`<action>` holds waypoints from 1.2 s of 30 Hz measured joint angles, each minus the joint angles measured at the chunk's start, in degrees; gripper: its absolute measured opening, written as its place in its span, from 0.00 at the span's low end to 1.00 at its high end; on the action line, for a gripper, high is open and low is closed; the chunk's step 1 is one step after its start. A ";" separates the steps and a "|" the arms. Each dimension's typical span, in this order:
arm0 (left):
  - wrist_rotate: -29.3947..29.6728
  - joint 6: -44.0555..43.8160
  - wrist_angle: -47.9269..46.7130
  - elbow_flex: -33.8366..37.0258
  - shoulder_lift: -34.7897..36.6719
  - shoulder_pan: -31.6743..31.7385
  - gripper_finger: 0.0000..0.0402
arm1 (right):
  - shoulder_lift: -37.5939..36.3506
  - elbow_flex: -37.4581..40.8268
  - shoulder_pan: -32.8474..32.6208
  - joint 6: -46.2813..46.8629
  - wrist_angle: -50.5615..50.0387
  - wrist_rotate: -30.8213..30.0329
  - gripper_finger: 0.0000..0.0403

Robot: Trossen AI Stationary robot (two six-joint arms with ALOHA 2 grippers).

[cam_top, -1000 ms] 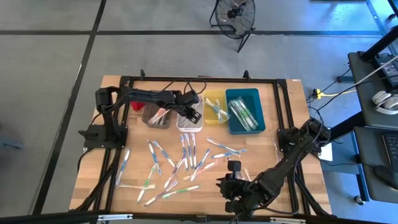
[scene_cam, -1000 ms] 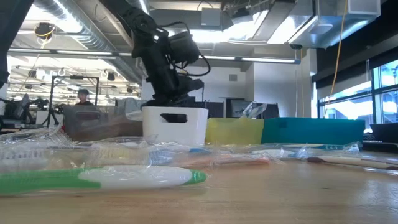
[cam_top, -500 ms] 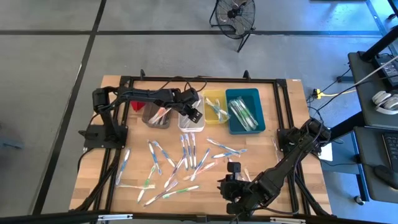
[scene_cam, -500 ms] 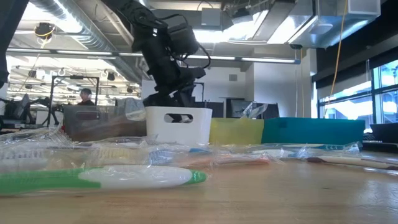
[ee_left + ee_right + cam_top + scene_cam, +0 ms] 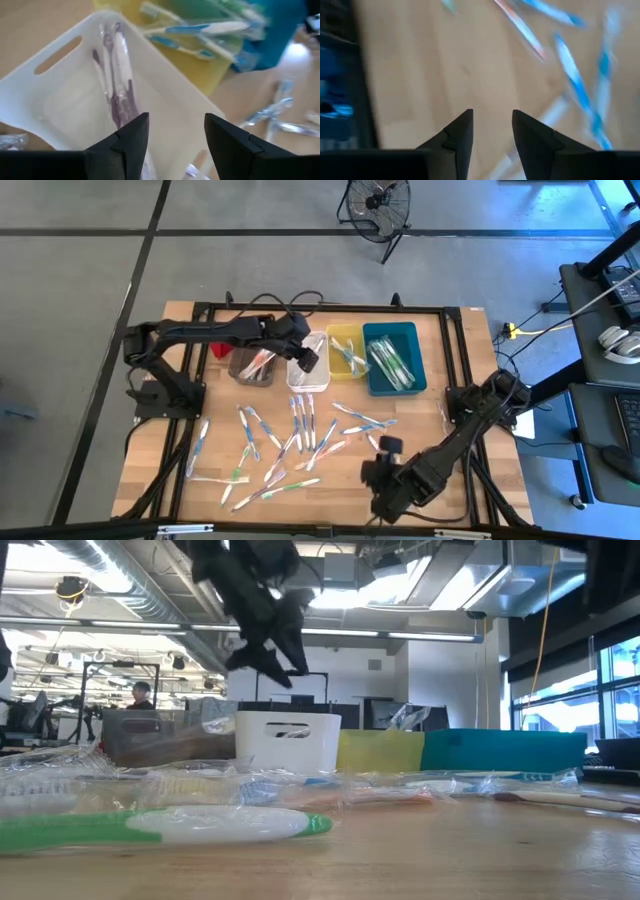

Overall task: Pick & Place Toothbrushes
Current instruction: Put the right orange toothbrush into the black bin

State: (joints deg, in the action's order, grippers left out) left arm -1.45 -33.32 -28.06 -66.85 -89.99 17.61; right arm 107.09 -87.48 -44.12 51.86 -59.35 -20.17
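Many toothbrushes (image 5: 290,442) in clear wrappers lie scattered flat on the wooden table. More of them fill the yellow bin (image 5: 347,350) and the teal bin (image 5: 392,358). A wrapped toothbrush with a purple handle (image 5: 116,82) lies along the floor of the white bin (image 5: 60,95). My left gripper (image 5: 175,120) hangs open above that bin (image 5: 310,372), clear of its rim (image 5: 285,716), with nothing between its fingers. My right gripper (image 5: 385,448) is open and empty well above bare wood (image 5: 420,75) at the near right, beside the scattered toothbrushes (image 5: 572,75).
Four bins stand in a row at the far side: grey (image 5: 250,366), white, yellow, teal. A small red object (image 5: 220,350) sits left of the grey bin. A black frame (image 5: 330,308) runs round the table. Bare wood lies at the near right corner (image 5: 450,490).
My left gripper has risen from just inside the white bin to well above its rim, staying over the bin. My right gripper has shifted a little toward the table's right edge, near the front.
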 joint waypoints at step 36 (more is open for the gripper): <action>32.19 -12.41 -16.37 0.09 10.30 -49.35 0.46 | -0.02 15.47 6.88 15.15 -6.95 21.21 0.40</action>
State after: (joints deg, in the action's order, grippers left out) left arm 30.74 -45.73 -44.43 -66.76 -79.69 -31.74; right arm 107.07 -72.01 -37.23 67.01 -66.30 1.04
